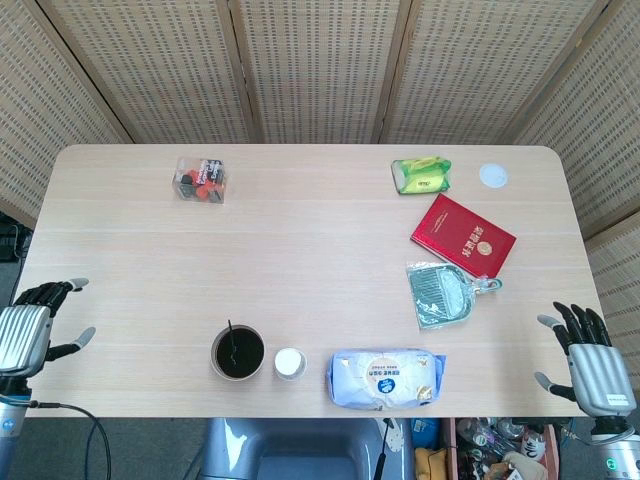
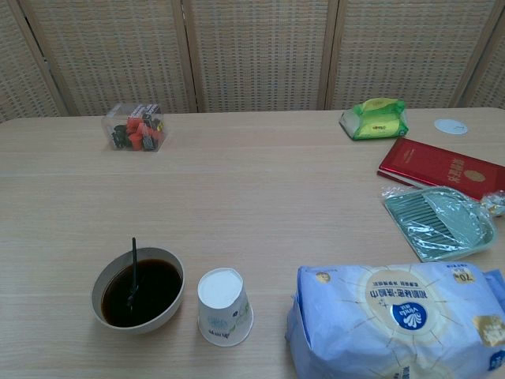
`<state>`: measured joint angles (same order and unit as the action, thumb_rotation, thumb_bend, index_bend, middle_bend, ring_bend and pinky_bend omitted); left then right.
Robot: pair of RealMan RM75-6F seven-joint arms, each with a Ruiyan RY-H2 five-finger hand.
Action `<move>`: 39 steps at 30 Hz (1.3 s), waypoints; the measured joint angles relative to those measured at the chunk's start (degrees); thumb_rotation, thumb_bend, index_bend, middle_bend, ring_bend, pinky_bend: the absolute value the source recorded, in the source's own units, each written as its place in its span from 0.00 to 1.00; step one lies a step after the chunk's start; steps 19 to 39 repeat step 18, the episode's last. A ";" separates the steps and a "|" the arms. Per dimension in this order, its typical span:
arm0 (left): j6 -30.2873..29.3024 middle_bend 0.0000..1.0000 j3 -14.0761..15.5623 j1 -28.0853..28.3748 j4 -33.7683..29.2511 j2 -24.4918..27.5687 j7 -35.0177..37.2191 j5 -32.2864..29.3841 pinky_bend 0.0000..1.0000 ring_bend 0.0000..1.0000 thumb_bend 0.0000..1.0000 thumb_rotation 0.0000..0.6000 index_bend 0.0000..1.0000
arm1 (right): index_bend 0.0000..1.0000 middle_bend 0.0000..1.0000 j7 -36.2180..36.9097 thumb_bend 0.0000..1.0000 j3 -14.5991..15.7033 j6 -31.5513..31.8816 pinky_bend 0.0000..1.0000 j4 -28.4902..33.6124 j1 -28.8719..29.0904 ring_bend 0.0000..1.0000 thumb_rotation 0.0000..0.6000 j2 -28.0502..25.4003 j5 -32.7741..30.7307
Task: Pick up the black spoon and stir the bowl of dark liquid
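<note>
The spoon stood in the bowl near the table's front edge, toward its left corner, its head sunk in the dark liquid and its handle leaning on the far rim. Your left hand hung off the left edge and your right hand off the front right corner, both empty with fingers spread. I'd judge you stood after the stir; next, keep the left hand at rest.
</note>
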<state>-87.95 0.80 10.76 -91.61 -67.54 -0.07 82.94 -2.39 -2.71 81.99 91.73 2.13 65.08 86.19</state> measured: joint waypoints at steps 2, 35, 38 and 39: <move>-0.66 0.09 0.33 -1.13 0.26 0.16 0.51 -0.08 0.00 0.03 0.22 1.00 0.15 | 0.26 0.13 -0.83 0.18 -0.03 -0.05 0.00 0.25 0.21 0.00 1.00 0.11 0.03; -2.09 0.08 1.63 -6.23 -0.06 0.45 2.58 0.96 0.00 0.03 0.22 1.00 0.15 | 0.26 0.11 1.14 0.18 -0.95 7.58 0.00 -4.47 -0.28 0.00 1.00 4.07 3.93; -2.09 0.08 1.63 -6.23 -0.06 0.45 2.58 0.96 0.00 0.03 0.22 1.00 0.15 | 0.26 0.11 1.14 0.18 -0.95 7.58 0.00 -4.47 -0.28 0.00 1.00 4.07 3.93; -2.09 0.08 1.63 -6.23 -0.06 0.45 2.58 0.96 0.00 0.03 0.22 1.00 0.15 | 0.26 0.11 1.14 0.18 -0.95 7.58 0.00 -4.47 -0.28 0.00 1.00 4.07 3.93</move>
